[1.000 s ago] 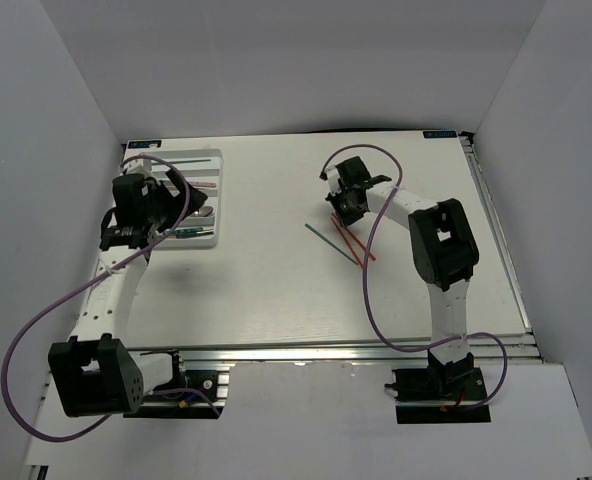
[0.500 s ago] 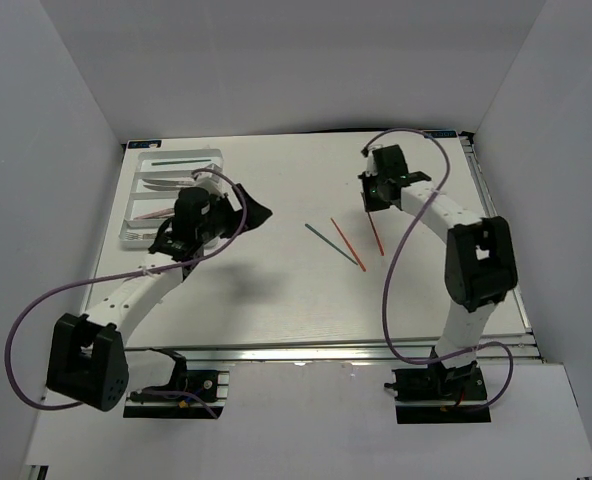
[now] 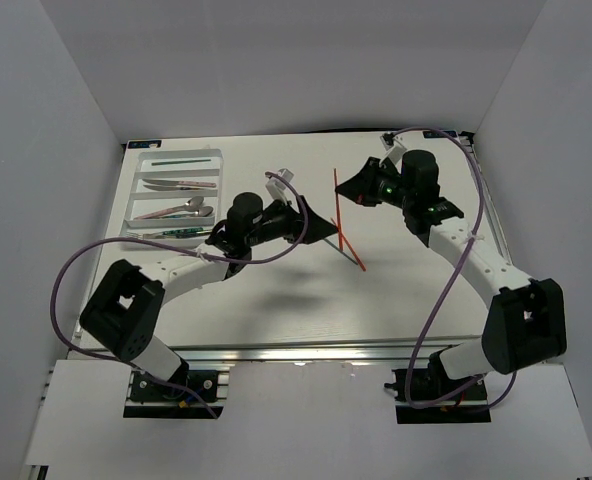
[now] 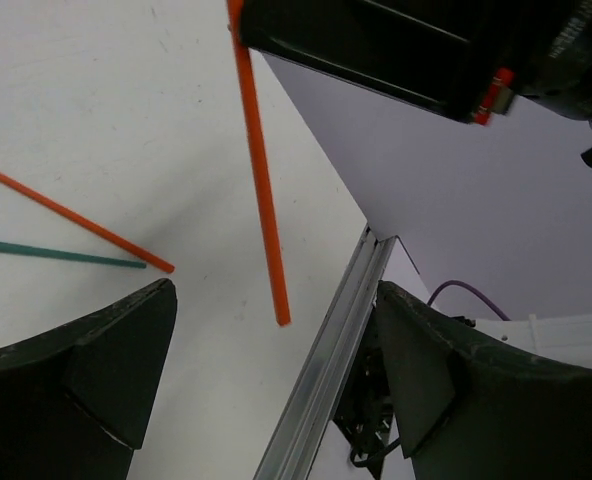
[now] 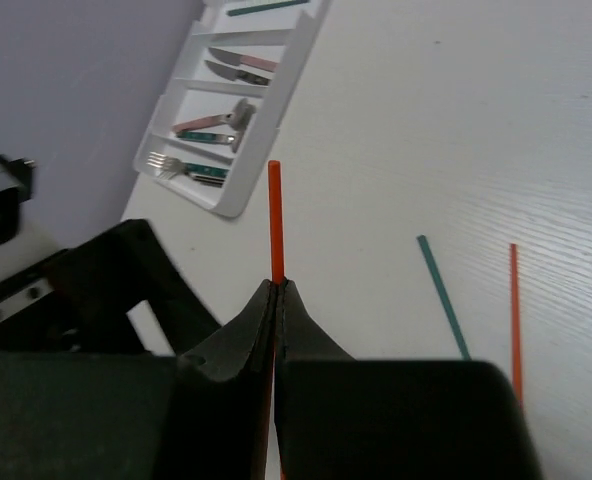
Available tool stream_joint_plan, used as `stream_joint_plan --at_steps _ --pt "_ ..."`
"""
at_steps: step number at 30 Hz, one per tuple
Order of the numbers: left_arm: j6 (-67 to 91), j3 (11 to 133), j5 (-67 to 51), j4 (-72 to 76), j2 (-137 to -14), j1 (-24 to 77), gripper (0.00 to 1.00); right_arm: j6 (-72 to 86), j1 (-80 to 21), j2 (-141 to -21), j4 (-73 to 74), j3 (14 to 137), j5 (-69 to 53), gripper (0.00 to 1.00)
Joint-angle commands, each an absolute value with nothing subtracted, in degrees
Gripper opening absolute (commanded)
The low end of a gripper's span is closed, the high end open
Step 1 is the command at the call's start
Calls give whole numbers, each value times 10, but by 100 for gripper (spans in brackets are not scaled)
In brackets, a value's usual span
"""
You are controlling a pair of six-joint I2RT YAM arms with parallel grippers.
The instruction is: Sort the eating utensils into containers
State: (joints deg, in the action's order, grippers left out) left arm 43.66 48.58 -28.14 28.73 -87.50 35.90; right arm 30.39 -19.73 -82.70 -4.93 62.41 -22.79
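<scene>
My right gripper (image 3: 348, 190) is shut on a red chopstick (image 3: 336, 203) and holds it above the table's middle; the stick pokes out past the shut tips (image 5: 274, 215). My left gripper (image 3: 321, 228) is open and empty, just left of that stick, which hangs ahead of its fingers (image 4: 259, 170). A second red chopstick (image 3: 353, 254) and a green chopstick (image 4: 61, 253) lie on the table below. The white cutlery tray (image 3: 213, 196) at the far left holds knives, a spoon, forks and a green chopstick (image 3: 181, 160).
The table's front aluminium edge (image 4: 326, 350) runs through the left gripper's view. White walls enclose the table at the back and on both sides. In the right wrist view the tray (image 5: 276, 100) lies far ahead and the loose chopsticks (image 5: 442, 296) lie to the right.
My left arm has swung from the tray to the table's middle. My right gripper has lifted one red chopstick off the table and turned to the left.
</scene>
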Motion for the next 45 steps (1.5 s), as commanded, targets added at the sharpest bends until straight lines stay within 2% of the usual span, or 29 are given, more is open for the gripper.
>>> stream_joint_plan --at_steps 1,3,6,7,10,11,13,14,15,16,17,19,23,26,27,30,40,41,45 --pt "447 527 -306 331 -889 373 89 366 -204 -789 -131 616 -277 0" --pt "449 531 -303 337 -899 378 89 364 -215 -786 -124 623 -280 0" --pt "460 542 -301 352 -916 381 81 368 -228 -780 -128 621 -284 0" --pt "461 548 -299 350 -925 381 71 367 -231 -780 -129 621 -283 0" --pt "465 569 -300 351 -935 381 51 369 -243 -786 -133 620 -285 0" --pt "465 581 -300 347 -941 381 27 370 -244 -787 -136 615 -288 0" --pt "457 591 -289 324 -942 381 7 362 -243 -788 -135 612 -289 0" --pt "448 602 -265 309 -940 381 0 358 -236 -787 -128 611 -274 3" --pt "440 607 -242 258 -935 380 0 353 -229 -781 -122 611 -267 64" --pt "419 613 -190 229 -927 379 0 347 -209 -778 -101 611 -257 89" --pt "411 620 -190 202 -924 375 0 345 -194 -773 -91 610 -251 89" --pt "420 642 -108 122 -922 344 0 339 -141 -750 -69 599 -238 89" --pt "515 687 -36 19 -943 189 0 316 -84 -697 -18 577 -198 89" --pt "569 765 -26 -45 -995 106 0 295 -77 -686 -4 562 -204 89" --pt "570 836 37 -108 -1030 96 0 291 -77 -686 -1 560 -206 89" --pt "594 960 111 -206 -1103 69 0 283 -77 -679 -1 536 -219 89" --pt "779 1075 160 -227 -1243 -3 0 244 -77 -656 41 519 -233 89" --pt "786 1097 153 -224 -1268 -23 5 240 -77 -650 45 517 -232 89" --pt "798 1169 144 -239 -1331 -32 7 224 -77 -637 58 508 -218 89"
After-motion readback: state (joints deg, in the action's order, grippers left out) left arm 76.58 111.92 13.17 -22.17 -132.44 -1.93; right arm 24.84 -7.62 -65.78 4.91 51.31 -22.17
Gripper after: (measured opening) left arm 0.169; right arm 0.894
